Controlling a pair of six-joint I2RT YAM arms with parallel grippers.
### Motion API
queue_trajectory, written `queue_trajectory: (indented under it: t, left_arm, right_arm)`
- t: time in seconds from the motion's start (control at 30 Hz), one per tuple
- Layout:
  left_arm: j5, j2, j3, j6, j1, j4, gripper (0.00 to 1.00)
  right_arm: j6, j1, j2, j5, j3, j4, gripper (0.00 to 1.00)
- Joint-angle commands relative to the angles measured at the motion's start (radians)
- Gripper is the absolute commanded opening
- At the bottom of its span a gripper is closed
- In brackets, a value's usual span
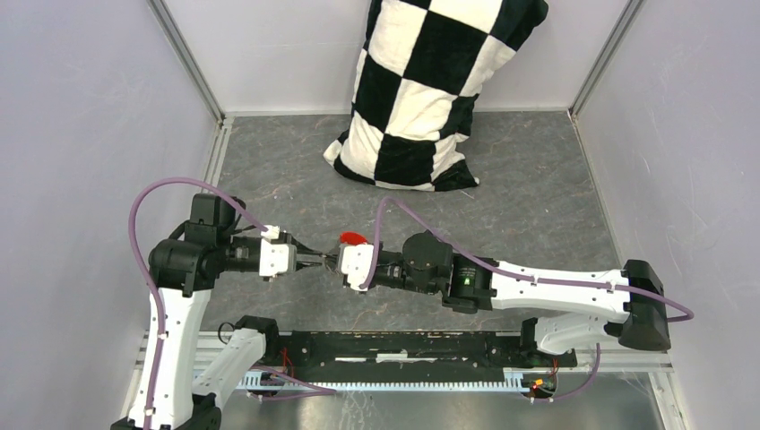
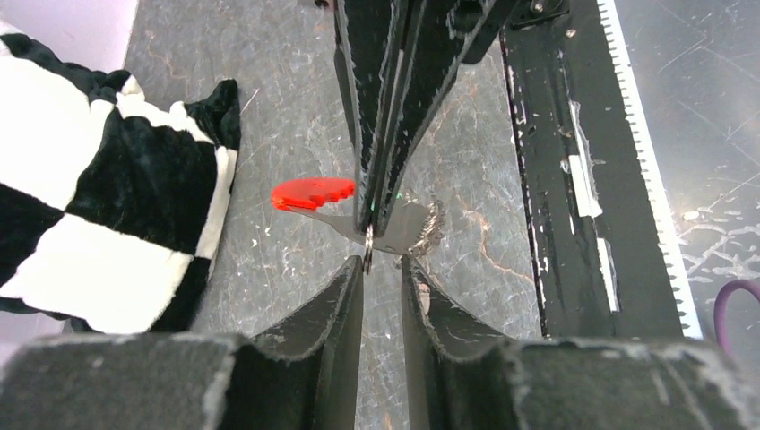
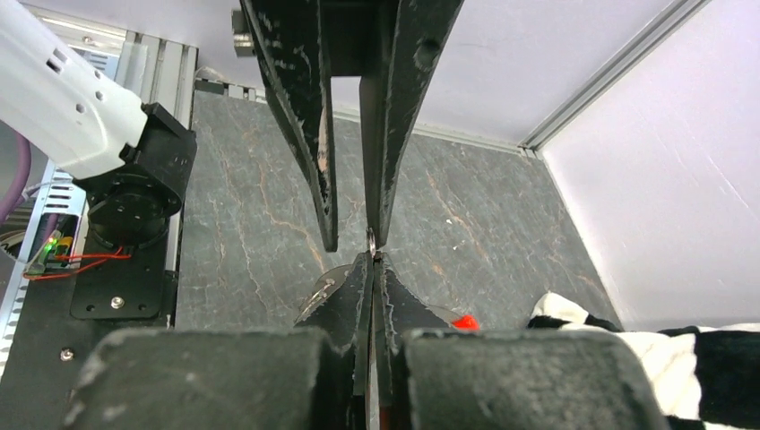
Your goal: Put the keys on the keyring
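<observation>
My right gripper is shut on the keyring: a thin silver ring sticks out of its fingertips, held edge-on above the table. The keyring's fob hangs beside those fingers, with its red part and grey part showing; it also shows in the top view. My left gripper faces the right one tip to tip. Its jaws stand a narrow gap apart with nothing between them, and one fingertip is right at the ring. The green-headed and red-headed keys are not clearly visible.
A black-and-white checkered pillow leans against the back wall. The black mounting rail runs along the near edge between the arm bases. Grey walls enclose the marbled table on three sides.
</observation>
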Motion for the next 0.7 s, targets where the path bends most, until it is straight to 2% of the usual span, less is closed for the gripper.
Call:
queue_trajectory:
  t: [0.0,0.4,0.67]
  left_arm:
    - [-0.016,-0.013,-0.013,0.043,-0.002,0.018,0.29]
    - [-0.018,-0.023,0.003,0.049,-0.002,0.022,0.24]
    - [-0.024,-0.045,-0.005,0.048,-0.002,0.021,0.16]
  right_arm:
    - [-0.017,0.013,-0.004,0.014,0.076,0.031,0.0]
    - [-0.036,0.035,0.03,0.045,0.131,-0.036,0.0]
    - [-0.037,0.046,0.045,0.044,0.156,-0.057,0.0]
